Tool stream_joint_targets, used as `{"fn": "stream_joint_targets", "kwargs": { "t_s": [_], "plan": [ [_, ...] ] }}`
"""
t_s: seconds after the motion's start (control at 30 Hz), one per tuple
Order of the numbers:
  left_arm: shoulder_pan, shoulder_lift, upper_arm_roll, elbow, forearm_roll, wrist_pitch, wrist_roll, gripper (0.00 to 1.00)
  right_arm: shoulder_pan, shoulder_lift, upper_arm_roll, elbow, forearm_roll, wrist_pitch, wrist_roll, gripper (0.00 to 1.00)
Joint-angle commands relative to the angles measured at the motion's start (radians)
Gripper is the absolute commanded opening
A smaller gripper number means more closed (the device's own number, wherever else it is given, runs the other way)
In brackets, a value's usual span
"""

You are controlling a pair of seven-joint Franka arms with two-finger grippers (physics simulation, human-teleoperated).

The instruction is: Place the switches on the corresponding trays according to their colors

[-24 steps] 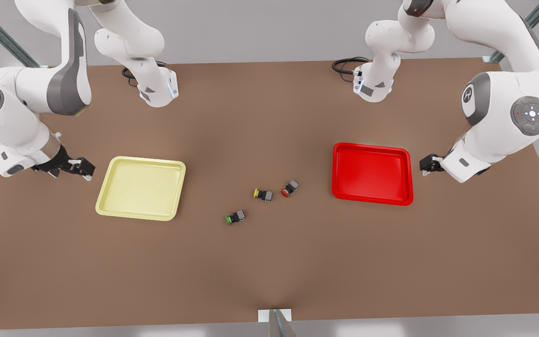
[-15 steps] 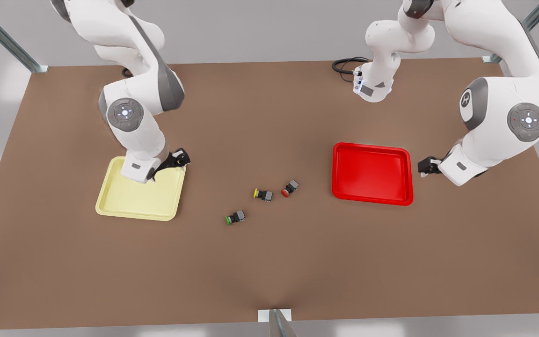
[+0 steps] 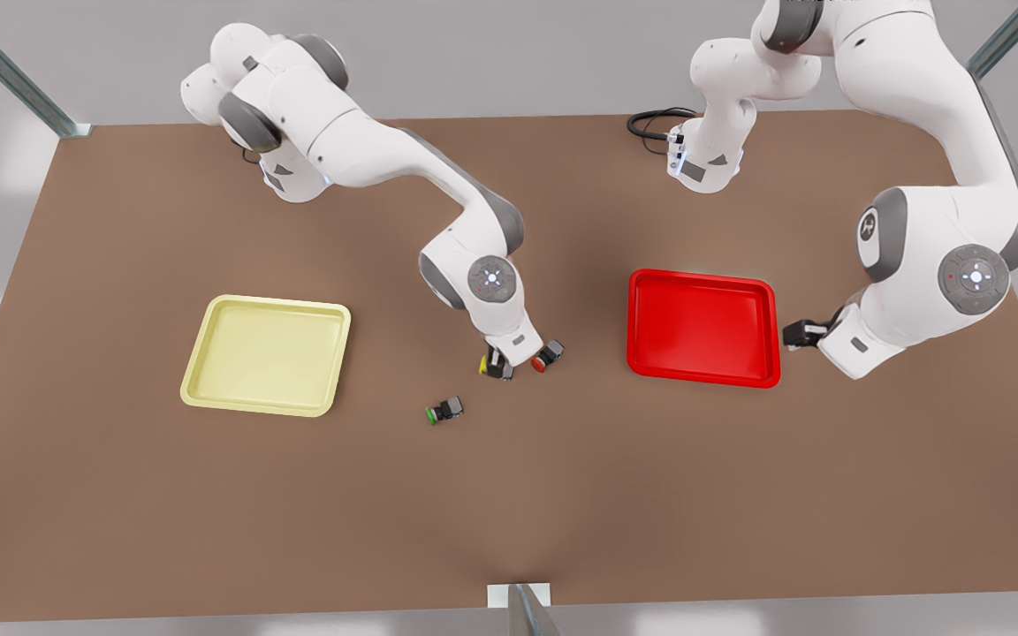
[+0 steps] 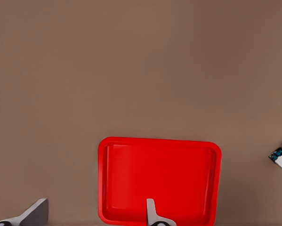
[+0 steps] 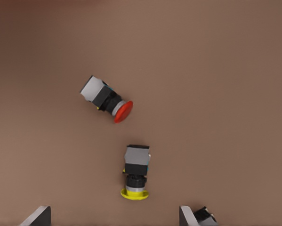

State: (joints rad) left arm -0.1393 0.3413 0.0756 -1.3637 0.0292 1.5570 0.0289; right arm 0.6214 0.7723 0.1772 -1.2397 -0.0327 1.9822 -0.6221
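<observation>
bench [image 3: 208, 495]: matt brown top, smooth and even, no grain or sheen.
red tray [image 3: 765, 336]: smooth plastic, faintly glossy, a light glint along the raised rim.
yellow tray [image 3: 195, 371]: pale plastic, smooth, duller than the red one.
yellow switch [image 5: 136, 172]: dark matt body, grey metal-looking collar, smooth yellow plastic cap.
red switch [image 5: 105, 99]: same dark body with a light grey end block, smooth red plastic cap.
green switch [image 3: 444, 411]: dark body, green cap.
arms [image 3: 368, 150]: glossy white shells, grey satin joints.
frame posts [image 3: 5, 71]: brushed metal.
</observation>
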Motion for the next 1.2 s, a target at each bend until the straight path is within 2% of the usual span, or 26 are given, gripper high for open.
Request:
{"fn": "stream_joint_targets", "kwargs": {
  "t_s": [0.0,0.17,0.27,0.4,0.67,1.17],
  "plan": [
    [0.0,0.001,0.0,0.0,-0.003,0.002,0.0,1.0,0.0,0.007,-0.001,-0.001,0.002,0.004,-0.001,1.0],
    [0.0,0.01,0.0,0.0,-0.005,0.006,0.002,1.0,0.0,0.078,-0.007,0.002,0.033,0.01,0.012,1.0],
    [0.003,0.021,0.001,0.0,-0.018,0.006,0.002,1.0,0.015,0.159,-0.016,0.075,0.047,0.01,0.105,1.0],
    [0.003,0.025,0.001,0.0,-0.02,0.008,0.002,1.0,0.032,0.168,-0.082,0.072,-0.004,0.049,0.094,1.0],
    [0.004,0.033,0.001,0.0,-0.018,0.014,0.002,1.0,0.075,0.248,-0.101,0.158,-0.004,0.07,0.101,1.0],
    [0.004,0.041,0.001,-0.002,-0.018,0.012,0.002,1.0,0.093,0.272,-0.105,0.158,0.001,0.098,0.124,1.0]
  ]
}}
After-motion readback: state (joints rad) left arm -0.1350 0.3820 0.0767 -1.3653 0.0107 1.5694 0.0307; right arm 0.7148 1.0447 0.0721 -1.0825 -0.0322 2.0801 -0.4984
